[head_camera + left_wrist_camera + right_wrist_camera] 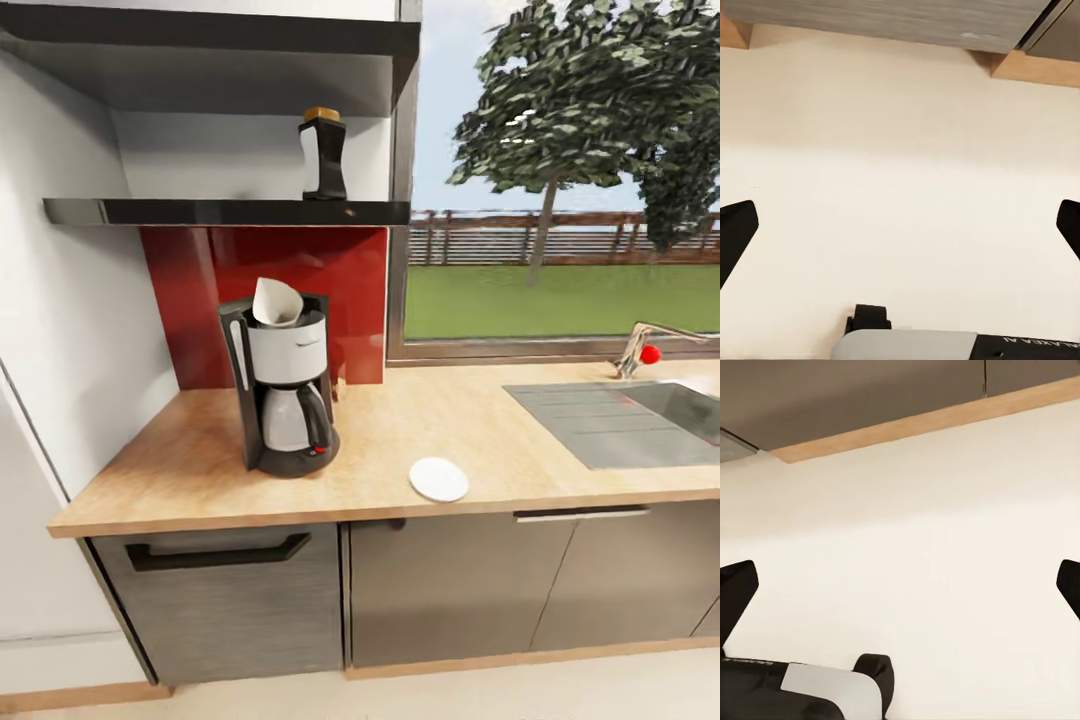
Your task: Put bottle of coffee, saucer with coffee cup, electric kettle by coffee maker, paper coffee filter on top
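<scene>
Left end effector wide open, empty, right end effector likewise, over floor

— What sort of kitchen is this?

— A wooden countertop over grey cabinets, with a red backsplash and a dark shelf above.

— And to the right?

— A steel sink with its tap, under a big window showing lawn, fence and tree. Cream floor, white wall.
</scene>
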Robot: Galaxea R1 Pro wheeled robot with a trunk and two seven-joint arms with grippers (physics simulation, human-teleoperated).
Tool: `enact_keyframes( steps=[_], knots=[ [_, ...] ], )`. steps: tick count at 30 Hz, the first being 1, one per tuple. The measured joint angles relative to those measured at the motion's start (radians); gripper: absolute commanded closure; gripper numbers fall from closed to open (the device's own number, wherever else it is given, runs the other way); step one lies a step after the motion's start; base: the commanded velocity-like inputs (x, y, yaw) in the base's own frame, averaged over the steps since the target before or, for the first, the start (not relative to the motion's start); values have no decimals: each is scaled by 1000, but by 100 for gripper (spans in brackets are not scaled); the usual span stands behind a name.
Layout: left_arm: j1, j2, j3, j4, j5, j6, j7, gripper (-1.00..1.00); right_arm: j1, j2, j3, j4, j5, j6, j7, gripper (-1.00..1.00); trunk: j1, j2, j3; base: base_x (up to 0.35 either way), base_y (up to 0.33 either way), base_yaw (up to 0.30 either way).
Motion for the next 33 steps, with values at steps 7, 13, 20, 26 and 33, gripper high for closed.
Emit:
enact_keyframes(
  steps=[7, 13, 20, 26, 33],
  knots=[
    [0, 0, 1, 0, 0, 0, 0, -100, 0, 0, 0, -1, 0, 0, -1, -100, 0, 0, 0, -77, -33, 70],
    [0, 0, -1, 0, 0, 0, 0, -100, 0, 0, 1, -1, 0, 0, -2, -100, -15, 28, 12, -3, -1, 14],
    [0, 0, -1, 0, 0, 0, 0, -100, 0, 1, 1, -1, 0, 0, -4, -100, -42, 77, 34, 0, 0, 1],
    [0, 0, -1, 0, 0, 0, 0, -100, 0, 1, 1, -1, 0, -1, -5, -100, -65, 119, 53, 0, 0, 0],
    [0, 0, -2, 0, 0, 0, 0, -100, 0, 2, 1, -1, 0, -2, -7, -100, -92, 168, 75, 0, 0, 0]
  ],
)
